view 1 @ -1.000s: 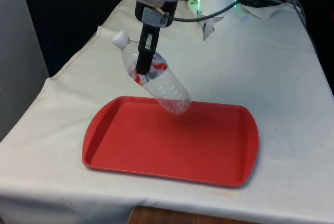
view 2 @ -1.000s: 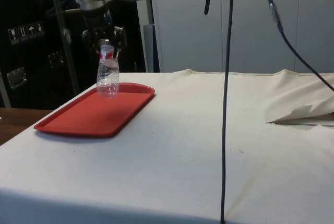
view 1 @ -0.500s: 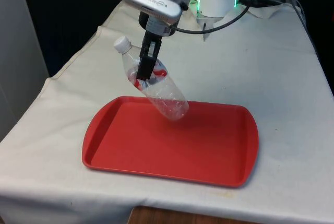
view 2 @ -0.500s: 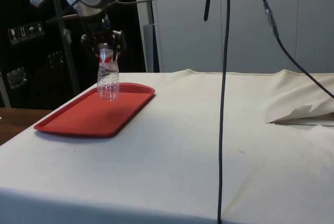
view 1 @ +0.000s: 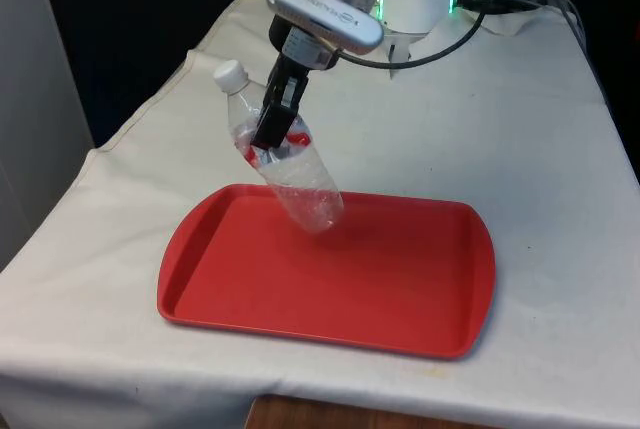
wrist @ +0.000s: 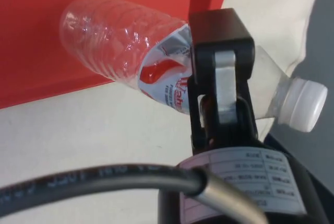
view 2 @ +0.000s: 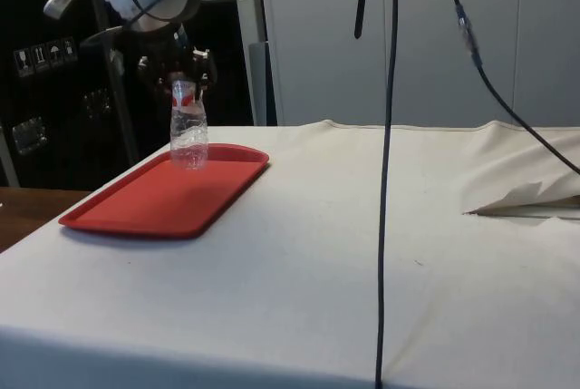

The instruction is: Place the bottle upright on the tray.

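Clear crinkled plastic bottle (view 1: pixel 285 159) with white cap and red label: we see it held aslant over far edge of flat red plastic tray (view 1: pixel 420 289), cap toward front view's left. Black two-finger hand (view 1: pixel 271 134) clamps label band. We judge placing step underway; next: tip bottle vertical, lower base onto tray, release. White-clothed tabletop (view 1: pixel 540 149) underneath.

bottle (view 1: pixel 285 154) label part-hidden behind tool (view 1: pixel 272 129) (front view), text unreadable
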`<state>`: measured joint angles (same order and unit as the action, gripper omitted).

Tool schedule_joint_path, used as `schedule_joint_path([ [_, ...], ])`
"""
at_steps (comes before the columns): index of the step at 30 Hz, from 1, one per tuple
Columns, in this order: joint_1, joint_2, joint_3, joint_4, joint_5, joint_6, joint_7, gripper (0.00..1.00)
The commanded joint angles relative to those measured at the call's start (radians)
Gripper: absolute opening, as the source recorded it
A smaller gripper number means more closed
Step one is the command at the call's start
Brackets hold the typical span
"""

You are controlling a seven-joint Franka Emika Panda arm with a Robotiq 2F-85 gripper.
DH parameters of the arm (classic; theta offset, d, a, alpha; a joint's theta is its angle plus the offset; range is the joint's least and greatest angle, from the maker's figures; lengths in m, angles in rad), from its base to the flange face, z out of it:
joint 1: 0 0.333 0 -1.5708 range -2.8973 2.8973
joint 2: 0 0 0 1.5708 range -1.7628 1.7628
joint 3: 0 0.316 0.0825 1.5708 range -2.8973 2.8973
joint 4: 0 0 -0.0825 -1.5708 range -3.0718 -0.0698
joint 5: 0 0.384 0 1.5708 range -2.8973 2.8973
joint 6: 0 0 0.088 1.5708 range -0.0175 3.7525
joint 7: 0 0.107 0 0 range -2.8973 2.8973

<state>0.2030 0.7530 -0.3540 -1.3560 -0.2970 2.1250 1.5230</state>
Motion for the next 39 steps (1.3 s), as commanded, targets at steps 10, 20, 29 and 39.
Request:
schedule_joint_path([
  [10, 0.009, 0.03, 0.014, 0.029, -0.107, 0.004, 0.111, 0.14],
  [20, 0.014, 0.048, 0.027, 0.039, -0.203, 0.002, 0.205, 0.14],
  [29, 0.018, 0.062, 0.042, 0.042, -0.296, -0.009, 0.288, 0.14],
  [39, 0.019, 0.09, 0.064, 0.06, -0.382, -0.028, 0.374, 0.14],
])
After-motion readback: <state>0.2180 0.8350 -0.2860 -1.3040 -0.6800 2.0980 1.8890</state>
